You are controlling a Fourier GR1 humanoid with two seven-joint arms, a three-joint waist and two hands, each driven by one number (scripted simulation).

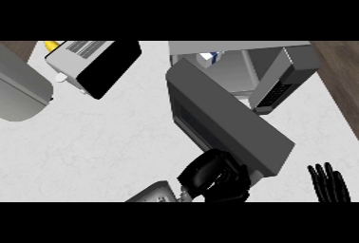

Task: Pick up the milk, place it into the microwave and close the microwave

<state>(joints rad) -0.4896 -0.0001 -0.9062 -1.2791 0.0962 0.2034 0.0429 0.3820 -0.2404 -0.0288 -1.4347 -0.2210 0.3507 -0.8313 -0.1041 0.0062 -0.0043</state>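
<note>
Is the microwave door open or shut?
Open. The door stands angled out from the microwave, its inside exposed; the left hand sits at the door's free edge.

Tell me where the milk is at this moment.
In the head view, the milk is inside the microwave at the upper right, near the chamber's left wall, behind the open door.
</note>
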